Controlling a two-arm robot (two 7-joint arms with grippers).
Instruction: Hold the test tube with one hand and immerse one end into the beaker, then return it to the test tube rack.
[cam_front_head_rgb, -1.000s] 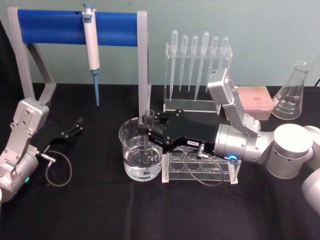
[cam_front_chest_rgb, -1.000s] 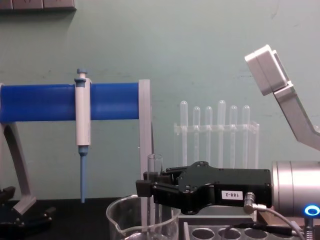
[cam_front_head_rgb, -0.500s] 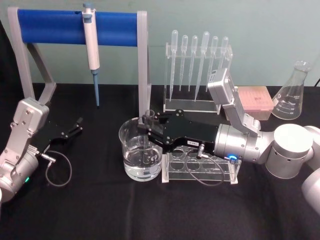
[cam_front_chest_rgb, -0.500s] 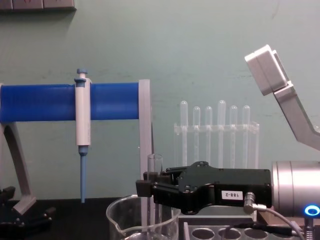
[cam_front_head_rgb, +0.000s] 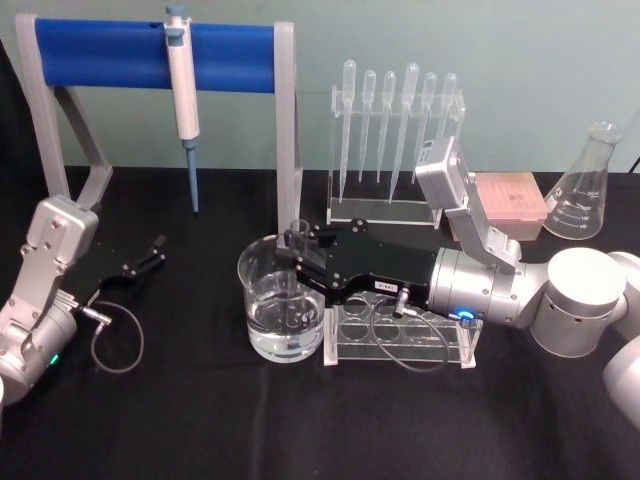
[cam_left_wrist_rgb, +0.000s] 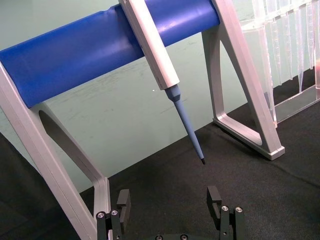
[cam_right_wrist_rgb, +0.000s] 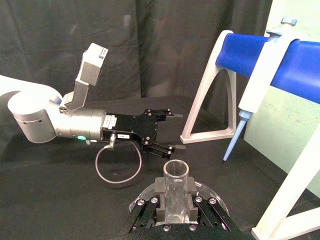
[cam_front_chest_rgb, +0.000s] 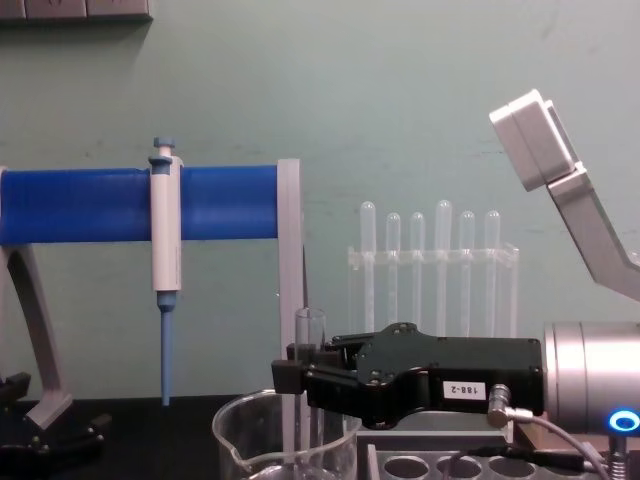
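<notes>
Black table (cam_front_head_rgb: 200, 420): 1 beaker (cam_front_head_rgb: 264, 300), 1 test tube (cam_front_chest_rgb: 311, 328).

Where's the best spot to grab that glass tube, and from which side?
Just under its rim, from the side, as the right tool does. The tube stands upright with its lower end in the beaker, so a high side grip clears the beaker's wall.

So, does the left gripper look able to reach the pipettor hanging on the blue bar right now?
Probably yes. The left gripper, open, points at the pipettor hanging just ahead, with just black cloth between; the right gripper holds the test tube in the beaker, well aside.
</notes>
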